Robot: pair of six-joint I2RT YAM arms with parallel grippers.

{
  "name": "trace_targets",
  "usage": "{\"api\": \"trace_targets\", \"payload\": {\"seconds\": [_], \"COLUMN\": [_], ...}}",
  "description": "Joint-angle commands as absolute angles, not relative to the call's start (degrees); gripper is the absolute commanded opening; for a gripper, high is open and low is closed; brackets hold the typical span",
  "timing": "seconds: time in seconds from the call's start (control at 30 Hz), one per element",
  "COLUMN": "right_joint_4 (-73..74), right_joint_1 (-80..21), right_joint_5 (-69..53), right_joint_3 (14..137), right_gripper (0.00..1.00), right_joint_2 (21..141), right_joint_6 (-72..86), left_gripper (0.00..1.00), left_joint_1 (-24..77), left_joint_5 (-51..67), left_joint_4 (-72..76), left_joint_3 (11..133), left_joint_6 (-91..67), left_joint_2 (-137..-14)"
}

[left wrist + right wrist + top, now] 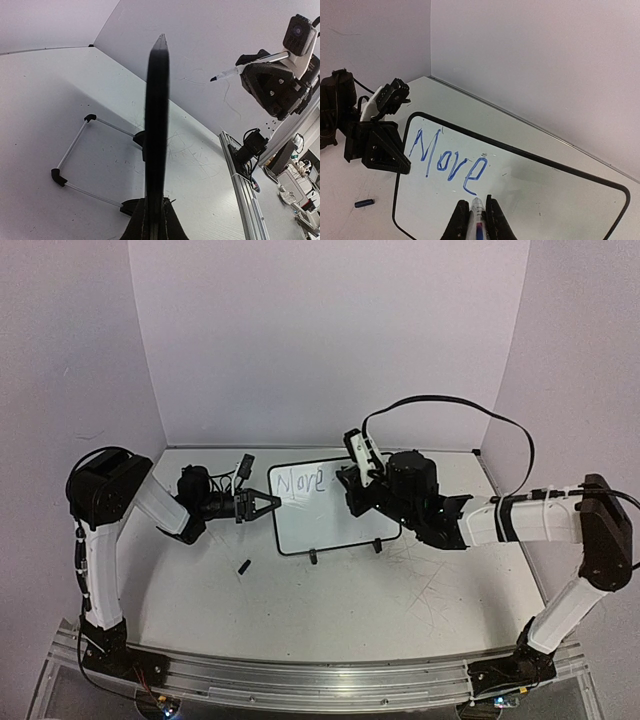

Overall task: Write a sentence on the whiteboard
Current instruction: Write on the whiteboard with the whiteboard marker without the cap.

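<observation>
Left pincer: closed on the left frame edge of the whiteboard, as far as I can judge; my left wrist view shows the board edge-on in my grasp.
Whiteboard place: far middle of the table, propped on its wire stand.
Handling: I judge it light, thin and stiff, with a slick glossy face. It is likely to slide or tip under pen pressure, so I hold the frame, clear of wet ink.
Axis: the long side runs left to right; the face leans up toward me.
Sentence: "Move" in blue, top left.
Right pincer: clamped on the marker, tip just below the "e".
</observation>
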State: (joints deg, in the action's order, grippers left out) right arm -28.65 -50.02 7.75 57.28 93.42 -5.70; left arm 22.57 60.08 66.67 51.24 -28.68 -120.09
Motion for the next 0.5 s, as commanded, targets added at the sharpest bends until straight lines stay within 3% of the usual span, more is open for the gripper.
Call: {"api": "trace_targets", "payload": {"seconds": [0.0, 0.47], "right_joint_4": [-27.55, -25.84], "right_joint_1": [-48.51, -47.02], "right_joint_5": [9.38, 10.37], "right_joint_3": [57.21, 56.89], "right_gripper": [0.00, 0.00], "right_joint_2": [89.98, 89.97], "right_joint_6": [-6.71, 0.61], "left_gripper": [0.00, 0.00], "left_joint_1": [22.85, 22.94], "left_joint_5": [56.78, 52.18], "left_joint_4": [56.74, 55.56], "left_joint_3": [50.96, 48.93], "left_joint_6": [-21.50, -20.74], "left_joint_2": [-116.12, -113.47]}}
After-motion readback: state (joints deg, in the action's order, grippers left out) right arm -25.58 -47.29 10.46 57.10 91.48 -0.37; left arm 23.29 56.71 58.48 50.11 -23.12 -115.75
